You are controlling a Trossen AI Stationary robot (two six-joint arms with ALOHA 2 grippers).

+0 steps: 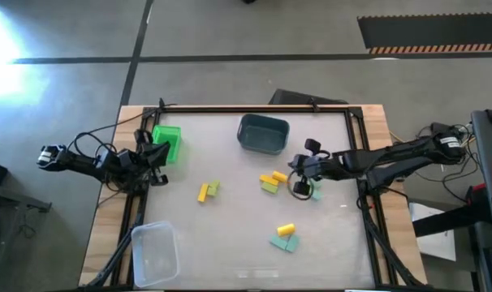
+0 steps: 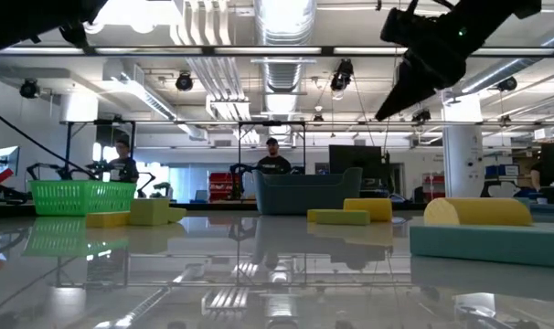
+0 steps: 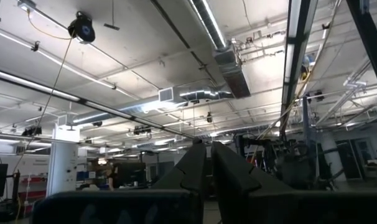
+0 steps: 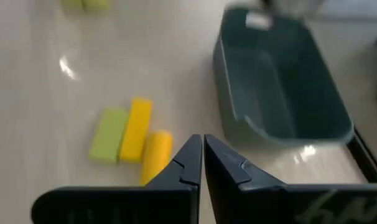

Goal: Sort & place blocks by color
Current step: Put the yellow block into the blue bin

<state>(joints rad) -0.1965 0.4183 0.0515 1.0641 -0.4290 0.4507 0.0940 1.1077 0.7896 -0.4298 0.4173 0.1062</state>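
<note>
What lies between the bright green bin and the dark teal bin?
Nothing: the high view shows bare tabletop between the green bin and the teal bin.

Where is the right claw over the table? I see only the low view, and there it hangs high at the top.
Observer: The right claw is over the table's middle, next to a yellow block, near the teal bin.
Operator: Does it hold a block?
Observer: No, it is shut and empty.
Operator: And the left claw?
Observer: The left claw waits, shut, beside the green bin at the table's left side.
</note>
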